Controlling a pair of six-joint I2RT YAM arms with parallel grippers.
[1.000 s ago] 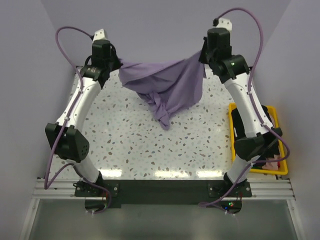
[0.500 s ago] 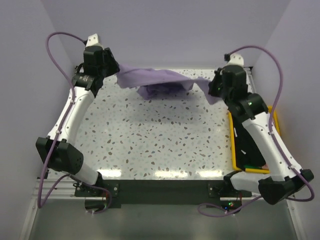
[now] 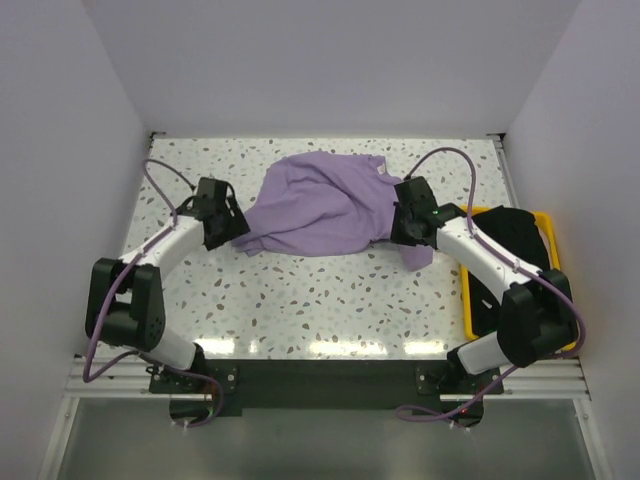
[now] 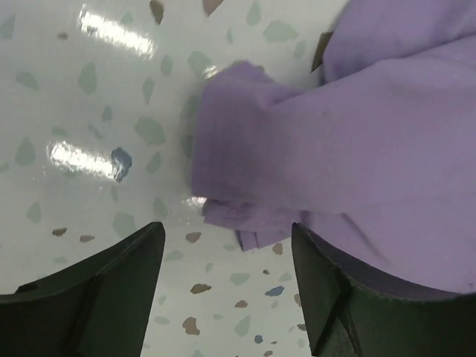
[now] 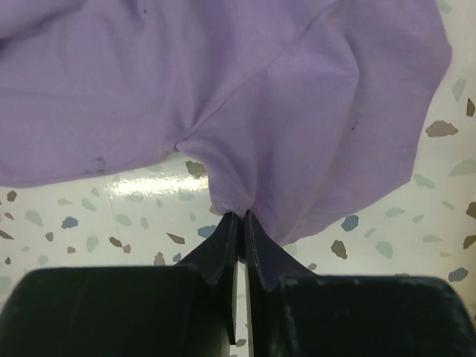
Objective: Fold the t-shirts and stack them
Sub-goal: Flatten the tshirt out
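The lavender t-shirt [image 3: 320, 205] lies rumpled on the speckled table, with its neck label toward the far right. My left gripper [image 3: 237, 228] stands open at the shirt's left edge. In the left wrist view its fingers [image 4: 119, 275] straddle bare table just short of a folded cloth corner [image 4: 238, 216], holding nothing. My right gripper [image 3: 400, 222] is shut on the shirt's right hem, and the right wrist view shows the cloth [image 5: 297, 111] pinched at the fingertips [image 5: 242, 216]. A black t-shirt [image 3: 515, 225] lies in the bin at the right.
The yellow bin [image 3: 467, 310] stands at the table's right edge, under my right arm. Grey walls close in the table at the left, right and far sides. Purple cables loop off both arms.
Both arms came down and toward the near side, bringing the hanging lavender t-shirt onto the table. The left gripper opened and let go of its corner; the right still pinches the cloth.
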